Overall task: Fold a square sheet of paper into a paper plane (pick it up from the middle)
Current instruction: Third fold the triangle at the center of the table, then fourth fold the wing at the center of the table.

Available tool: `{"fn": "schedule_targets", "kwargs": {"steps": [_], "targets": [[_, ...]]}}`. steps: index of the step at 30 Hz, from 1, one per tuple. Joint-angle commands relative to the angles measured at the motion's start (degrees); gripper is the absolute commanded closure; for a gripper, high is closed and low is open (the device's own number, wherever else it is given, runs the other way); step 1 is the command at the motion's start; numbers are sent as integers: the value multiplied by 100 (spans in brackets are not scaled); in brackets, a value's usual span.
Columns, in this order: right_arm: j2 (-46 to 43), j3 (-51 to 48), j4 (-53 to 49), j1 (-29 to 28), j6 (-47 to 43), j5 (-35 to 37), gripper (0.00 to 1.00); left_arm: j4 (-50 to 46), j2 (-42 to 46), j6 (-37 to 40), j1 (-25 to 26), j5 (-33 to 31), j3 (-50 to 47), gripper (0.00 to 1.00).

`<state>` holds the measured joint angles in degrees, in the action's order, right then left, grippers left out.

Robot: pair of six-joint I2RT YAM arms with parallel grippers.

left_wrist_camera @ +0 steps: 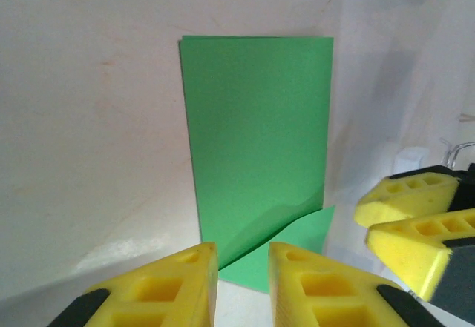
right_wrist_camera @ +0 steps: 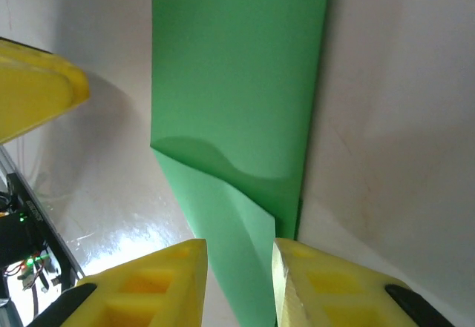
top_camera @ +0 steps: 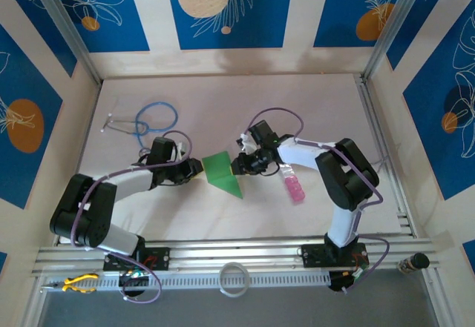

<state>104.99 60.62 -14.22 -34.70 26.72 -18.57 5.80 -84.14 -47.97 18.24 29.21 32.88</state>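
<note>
The square sheet of paper (top_camera: 221, 170) lies folded into a narrow bright-green strip on the white table between the two arms. One corner flap is lifted (left_wrist_camera: 297, 227). In the left wrist view the paper (left_wrist_camera: 256, 134) stretches away from my left gripper (left_wrist_camera: 243, 256), whose yellow jaws stand apart over its near edge. My right gripper (right_wrist_camera: 239, 256) faces it from the other side, jaws apart, with the raised flap of the paper (right_wrist_camera: 237, 67) running between them without being pinched. From above, the left gripper (top_camera: 194, 168) and right gripper (top_camera: 239, 165) flank the paper closely.
A small pink bottle (top_camera: 295, 187) lies just right of the right gripper. A blue-tubed stethoscope (top_camera: 152, 118) rests at the back left. A white ring (top_camera: 234, 279) and yellow pliers (top_camera: 78, 282) sit on the front rail. Walls enclose the table.
</note>
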Motion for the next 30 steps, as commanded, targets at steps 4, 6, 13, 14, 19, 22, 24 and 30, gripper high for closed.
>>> {"fn": "schedule_targets", "kwargs": {"steps": [4,6,13,14,19,22,24,30], "targets": [[328,382,-328,-159,29,267,71,263,-173,-108,-5,238,-62,74],[375,439,-387,-175,1,329,71,280,-214,-108,-5,262,-57,74],[350,443,-514,-204,-105,533,72,307,-272,-117,2,291,-51,73],[311,412,-504,-195,-103,595,72,313,-276,-117,3,295,-54,73],[308,467,-546,-237,-138,782,71,316,-331,-129,22,271,-42,72],[380,503,-549,-304,-167,712,72,323,-375,-134,18,295,-27,72],[382,465,-492,-347,-157,645,75,323,-383,-134,35,296,-17,72],[290,381,-459,-362,-132,645,83,273,-376,-116,35,266,-19,72]]}}
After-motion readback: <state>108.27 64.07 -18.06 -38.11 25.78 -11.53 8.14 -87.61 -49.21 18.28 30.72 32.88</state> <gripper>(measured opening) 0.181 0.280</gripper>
